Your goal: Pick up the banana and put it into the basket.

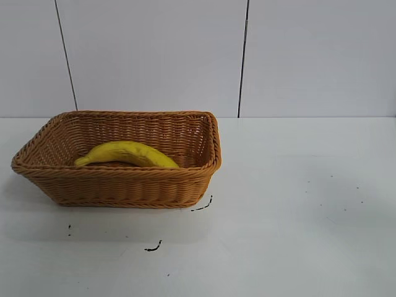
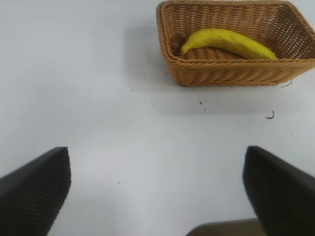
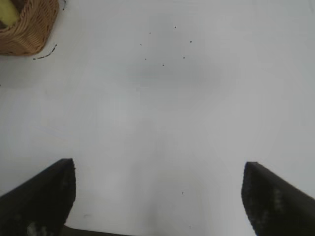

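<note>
White table [image 1: 297, 235] with small black marks [image 1: 153, 247], pale panelled wall [image 1: 154, 55] with dark seams behind

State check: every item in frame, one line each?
banana: lying inside the basket, not held
basket: upright on the table, holding the banana
left gripper: open, empty, over bare table
right gripper: open, empty, over bare table
table: white, a few dark specks
</note>
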You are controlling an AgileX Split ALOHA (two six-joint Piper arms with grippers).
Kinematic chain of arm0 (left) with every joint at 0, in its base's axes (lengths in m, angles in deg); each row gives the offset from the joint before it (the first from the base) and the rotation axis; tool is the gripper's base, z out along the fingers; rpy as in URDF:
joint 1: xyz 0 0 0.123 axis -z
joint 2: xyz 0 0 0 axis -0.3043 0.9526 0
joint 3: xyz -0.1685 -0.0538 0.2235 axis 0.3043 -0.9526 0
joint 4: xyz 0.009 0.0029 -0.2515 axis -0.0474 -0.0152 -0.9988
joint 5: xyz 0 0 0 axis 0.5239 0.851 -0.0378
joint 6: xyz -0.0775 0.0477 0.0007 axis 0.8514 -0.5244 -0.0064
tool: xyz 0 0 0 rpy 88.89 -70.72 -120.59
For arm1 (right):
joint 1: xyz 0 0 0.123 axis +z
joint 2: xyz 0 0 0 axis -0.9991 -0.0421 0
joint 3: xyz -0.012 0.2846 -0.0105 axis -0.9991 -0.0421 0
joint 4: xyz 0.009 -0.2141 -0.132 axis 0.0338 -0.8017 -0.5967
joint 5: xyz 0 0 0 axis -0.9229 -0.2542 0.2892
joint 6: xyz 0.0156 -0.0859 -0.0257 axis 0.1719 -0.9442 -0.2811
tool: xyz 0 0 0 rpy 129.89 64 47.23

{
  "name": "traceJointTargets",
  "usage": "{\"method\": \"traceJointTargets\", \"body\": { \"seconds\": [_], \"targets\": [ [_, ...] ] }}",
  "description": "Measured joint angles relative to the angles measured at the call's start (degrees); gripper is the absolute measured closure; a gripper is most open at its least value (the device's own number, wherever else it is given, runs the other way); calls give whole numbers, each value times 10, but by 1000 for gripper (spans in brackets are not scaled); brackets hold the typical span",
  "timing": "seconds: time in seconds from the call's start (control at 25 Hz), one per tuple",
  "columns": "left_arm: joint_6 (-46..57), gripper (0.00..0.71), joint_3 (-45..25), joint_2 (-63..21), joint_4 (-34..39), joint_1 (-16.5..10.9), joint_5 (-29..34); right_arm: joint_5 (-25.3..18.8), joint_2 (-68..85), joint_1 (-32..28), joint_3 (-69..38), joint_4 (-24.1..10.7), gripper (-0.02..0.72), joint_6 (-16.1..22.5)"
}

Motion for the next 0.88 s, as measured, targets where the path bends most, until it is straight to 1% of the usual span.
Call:
{"method": "traceJointTargets", "body": {
  "seconds": [0.44, 0.88],
  "targets": [
    [0, 20, 0, 0, 1, 0, 0, 2, 146, 0, 0, 0, 66, 0],
    [0, 20, 0, 0, 1, 0, 0, 3, 154, 0, 0, -1, 66, 1]
  ]
}}
